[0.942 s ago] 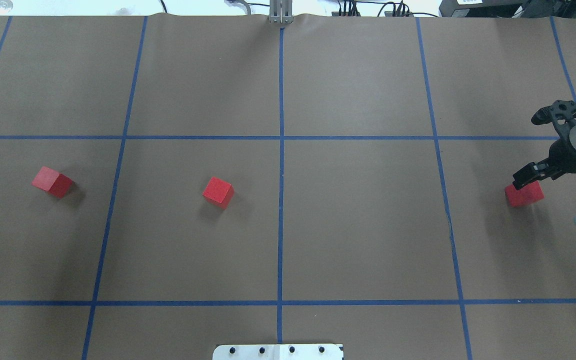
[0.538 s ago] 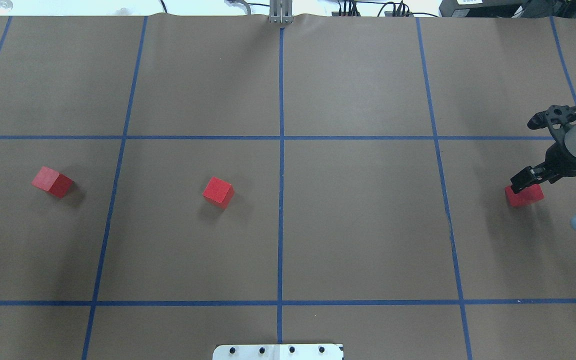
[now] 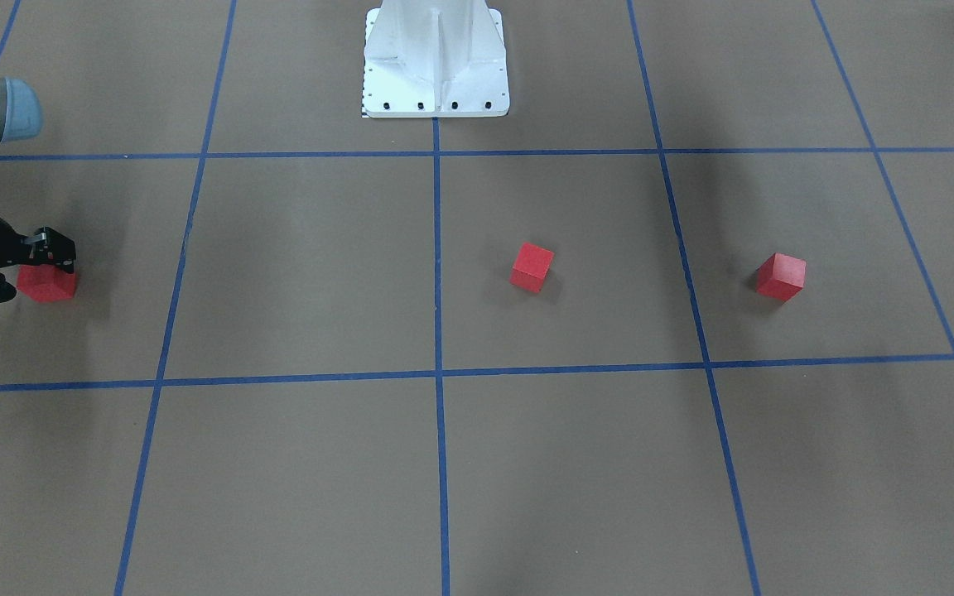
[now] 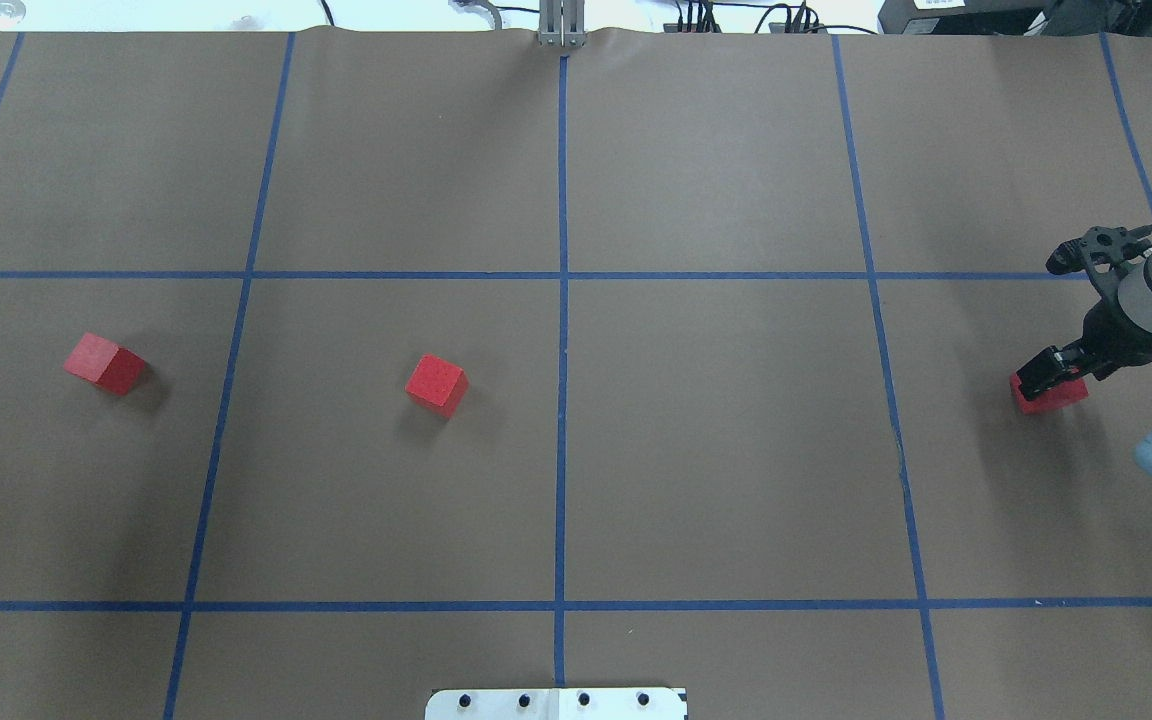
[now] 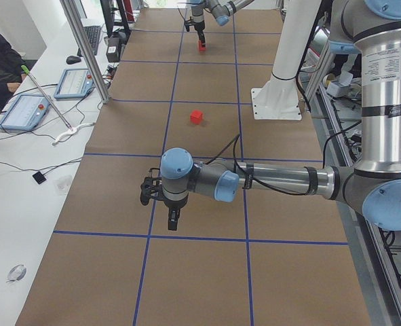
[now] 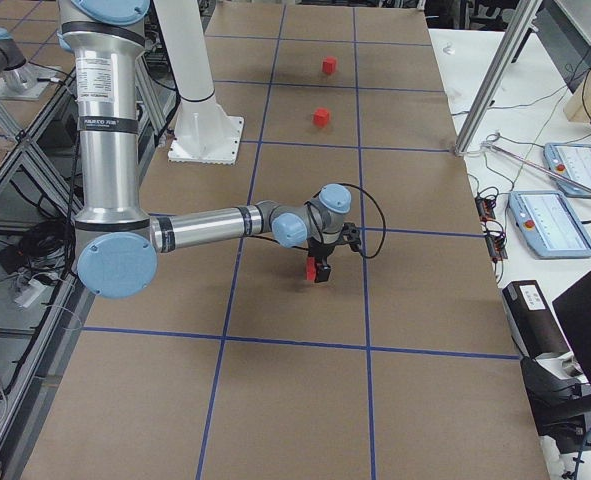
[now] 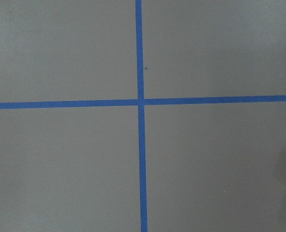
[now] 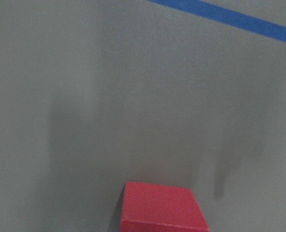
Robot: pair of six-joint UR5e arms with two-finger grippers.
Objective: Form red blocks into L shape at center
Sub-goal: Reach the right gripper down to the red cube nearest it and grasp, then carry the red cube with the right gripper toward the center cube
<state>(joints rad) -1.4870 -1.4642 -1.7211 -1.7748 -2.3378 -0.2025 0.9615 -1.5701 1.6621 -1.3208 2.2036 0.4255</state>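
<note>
Three small red cubes lie apart on the brown paper. The left block (image 4: 104,364) and the middle block (image 4: 436,384) stand alone; they also show in the front-facing view (image 3: 780,276) (image 3: 532,267). The right block (image 4: 1054,394) (image 3: 46,284) sits at the far right. My right gripper (image 4: 1046,374) (image 3: 45,255) is low over it, open, its fingers straddling the block's top. The right wrist view shows this block (image 8: 162,205) at the bottom edge. My left gripper (image 5: 173,217) shows only in the exterior left view, pointing down; I cannot tell its state.
Blue tape lines (image 4: 562,330) divide the table into a grid. The white robot base plate (image 3: 436,62) is at the robot's edge. Tablets and cables (image 5: 27,109) lie on the side bench beyond the paper.
My right gripper has come down closer onto the right block and its wrist has shifted slightly towards the robot. The blocks have not moved.
</note>
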